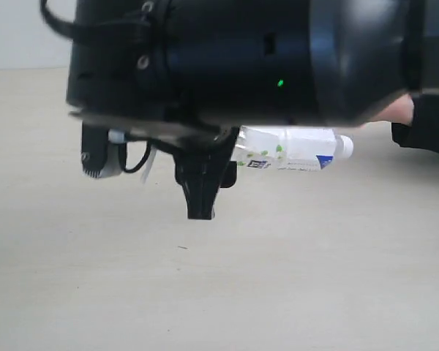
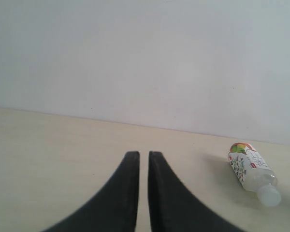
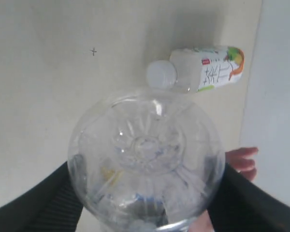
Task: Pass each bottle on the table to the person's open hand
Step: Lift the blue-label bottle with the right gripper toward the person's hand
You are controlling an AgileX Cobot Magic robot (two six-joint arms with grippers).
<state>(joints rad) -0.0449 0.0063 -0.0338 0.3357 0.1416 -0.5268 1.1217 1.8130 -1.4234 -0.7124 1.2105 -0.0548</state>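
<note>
Pale beige table (image 2: 48,159) against plain white wall (image 2: 135,58)

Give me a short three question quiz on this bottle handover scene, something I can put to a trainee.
1. True or false: the left gripper is holding a bottle.
2. Multiple choice: the lying bottle on the table has which cap? A white, B black, C red.
3. Fill in: the right gripper is clamped around a clear ____, close to the person's hand.
Key:
1. False. Its fingers are together with nothing between them.
2. A.
3. Bottle. The held bottle shows its base to the right wrist camera.
</note>
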